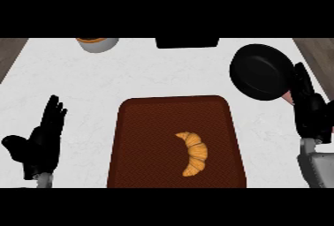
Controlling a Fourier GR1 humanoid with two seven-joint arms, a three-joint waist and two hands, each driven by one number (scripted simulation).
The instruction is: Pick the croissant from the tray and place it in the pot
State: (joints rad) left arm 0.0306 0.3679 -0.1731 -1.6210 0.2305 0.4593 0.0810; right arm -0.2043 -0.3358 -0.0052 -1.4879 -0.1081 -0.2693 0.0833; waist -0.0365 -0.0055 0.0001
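Note:
A golden croissant (193,152) lies on the dark brown tray (143,132), in the tray's right half toward the front. The black pot (261,71) sits at the counter's right, behind the tray's far right corner. My right hand (309,110) is at the right edge with straight fingers pointing up, just right of the pot and well clear of the croissant. My left hand (40,141) stays open at the lower left, fingers up, left of the tray. Neither hand holds anything.
A grey bowl with orange contents (96,43) stands at the back left edge. A black object (187,42) sits at the back centre. Wooden floor shows beyond the white counter's (78,84) corners.

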